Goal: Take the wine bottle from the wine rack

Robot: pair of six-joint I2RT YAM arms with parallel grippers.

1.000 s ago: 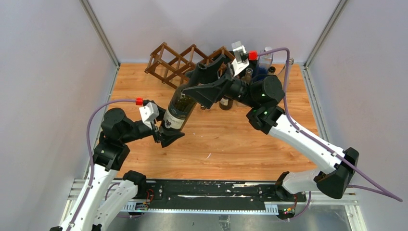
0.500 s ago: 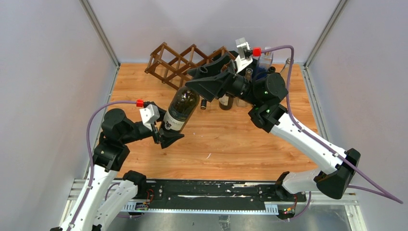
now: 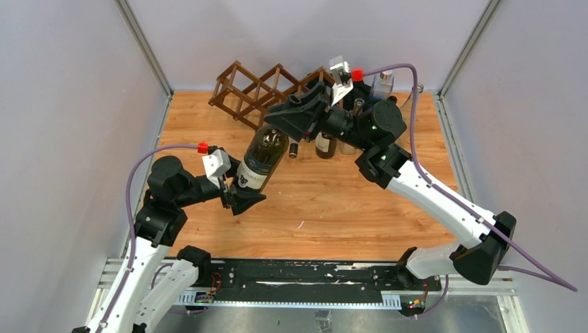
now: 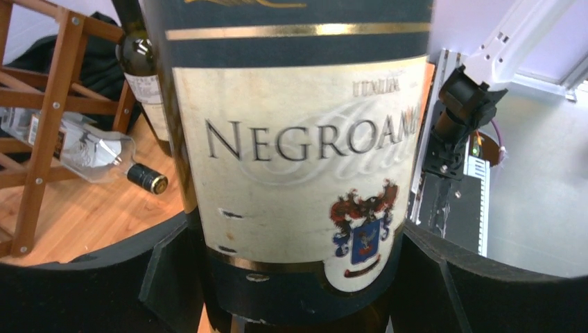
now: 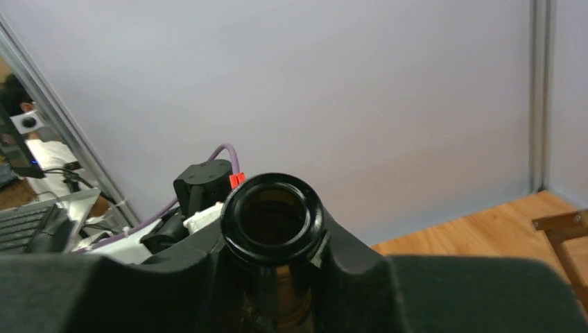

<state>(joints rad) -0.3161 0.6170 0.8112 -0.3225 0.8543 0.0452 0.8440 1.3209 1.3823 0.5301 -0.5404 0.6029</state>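
- Dark glass with a cream label: is that the wine bottle (image 3: 260, 158) we want, and is it out yet?
- That's the one. It hangs tilted in the air above the table (image 3: 333, 208), base toward the near edge and neck toward the wine rack (image 3: 249, 90), which stands at the far edge. I judge it clear of the rack's cells, though in the top view the right arm covers the neck end, so the gap itself can't be seen there.
- Who has hold of it?
- Both arms. The left gripper (image 4: 298, 291) clamps the lower body, 1 finger on each side of the label. The right gripper (image 5: 277, 277) has its fingers against the neck just under the open mouth, so I read that as a grip too.
- So the lifting-off part is done?
- It looks so to me. The right wrist view shows only a corner of the rack, well off to the side of the mouth. What's left is to carry the bottle away and set it down on the wood.
- Anything in the way?
- Several other bottles (image 3: 324, 144) stand near the rack behind the right arm, and 1 small clear bottle (image 4: 90, 156) lies on its side by the rack's foot. I'd steer away from those.
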